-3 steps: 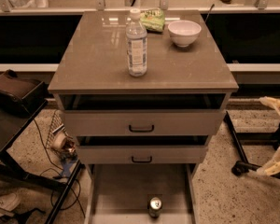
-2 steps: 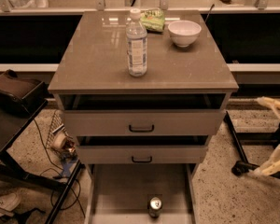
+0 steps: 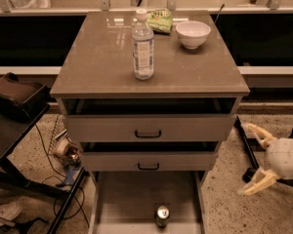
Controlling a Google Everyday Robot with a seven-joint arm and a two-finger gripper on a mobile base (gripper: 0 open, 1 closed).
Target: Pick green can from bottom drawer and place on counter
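Observation:
The green can (image 3: 161,215) stands upright near the front of the bottom drawer (image 3: 122,199), which is pulled far out; its silver top faces the camera. Above it the counter (image 3: 100,57) forms the flat glossy top of the cabinet. My gripper (image 3: 252,158) hangs at the right edge of the view, beside the cabinet at about the height of the middle drawer, well right of and above the can. Its two pale fingers (image 3: 257,132) are spread wide apart and hold nothing.
On the counter stand a clear water bottle (image 3: 142,46), a white bowl (image 3: 193,33) and a green snack bag (image 3: 159,19). The two upper drawers (image 3: 149,128) are slightly open. A black stand (image 3: 17,130) and cables sit left of the cabinet.
My gripper has shifted a little to the left, toward the cabinet. The can, drawers and counter objects have not moved.

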